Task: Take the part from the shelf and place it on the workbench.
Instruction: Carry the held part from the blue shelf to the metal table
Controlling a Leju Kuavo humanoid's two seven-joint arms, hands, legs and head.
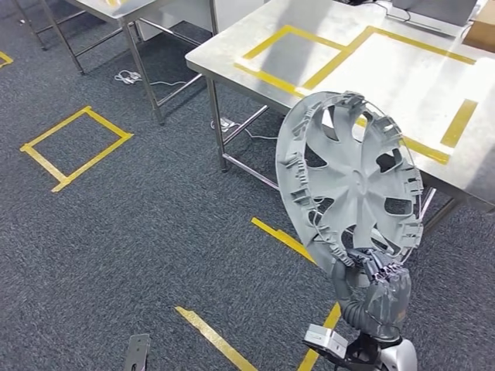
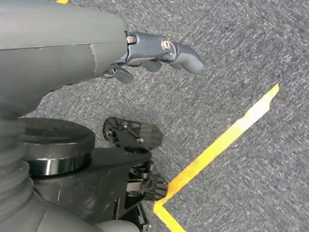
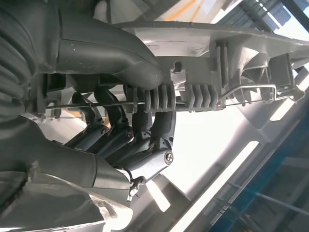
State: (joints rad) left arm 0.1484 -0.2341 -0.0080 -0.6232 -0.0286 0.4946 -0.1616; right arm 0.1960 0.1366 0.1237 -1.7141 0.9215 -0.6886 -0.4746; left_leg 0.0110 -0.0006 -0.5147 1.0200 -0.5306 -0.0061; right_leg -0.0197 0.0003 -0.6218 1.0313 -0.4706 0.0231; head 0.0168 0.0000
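The part is a grey plastic wheel cover (image 1: 350, 178), held upright in front of me with its ribbed inner side toward the camera. My right hand (image 1: 373, 282) grips its lower rim. Close up, the thumb and dark fingers (image 3: 146, 140) clamp the wheel cover's rim (image 3: 204, 92) and its wire ring. The metal workbench (image 1: 327, 46), marked with yellow tape rectangles, stands just beyond the cover. My left hand (image 2: 160, 55) hangs over the carpet with its fingers out straight, holding nothing.
A second metal table (image 1: 122, 11) stands at the back left. Yellow tape marks a square (image 1: 76, 147) and lines (image 1: 280, 236) on the dark carpet. Cables (image 1: 131, 77) lie on the floor between the tables. A cardboard box (image 1: 482, 31) sits at the bench's far right.
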